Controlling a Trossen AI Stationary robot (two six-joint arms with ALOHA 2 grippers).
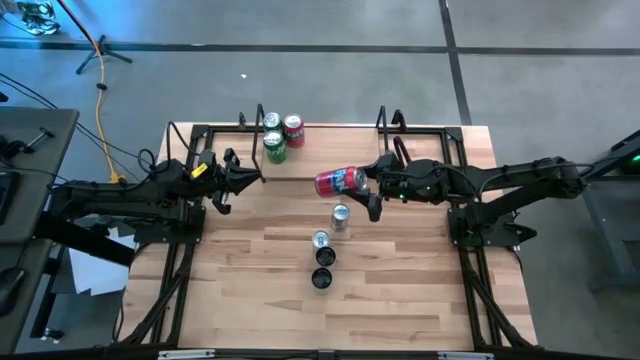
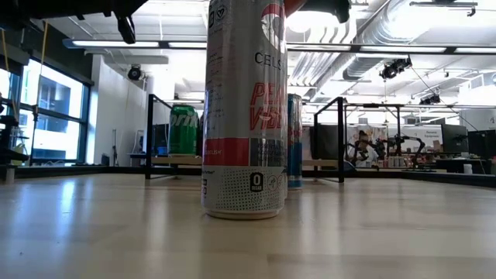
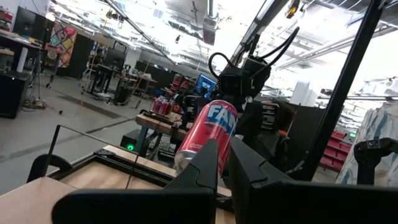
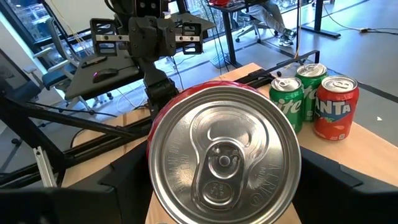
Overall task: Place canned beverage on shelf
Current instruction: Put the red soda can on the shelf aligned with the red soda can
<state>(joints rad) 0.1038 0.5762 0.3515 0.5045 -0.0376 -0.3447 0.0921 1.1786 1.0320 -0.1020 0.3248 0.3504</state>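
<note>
Risk: red can (image 1: 340,181) lies sideways in right end effector (image 1: 362,183) | may tip on shelf (image 1: 300,176) | left end effector (image 1: 243,176) nearly closed, empty.

Count time: three cans on the shelf (image 1: 300,172), two green cans (image 1: 275,147) and one red can (image 1: 293,130). One red held can (image 1: 341,181) in the air. Four slim cans (image 1: 323,257) lined up on the desk (image 1: 400,290). Two arms.

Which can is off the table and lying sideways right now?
The red Fanta can, gripped sideways in the right gripper above the table; every other can stands upright.
</note>
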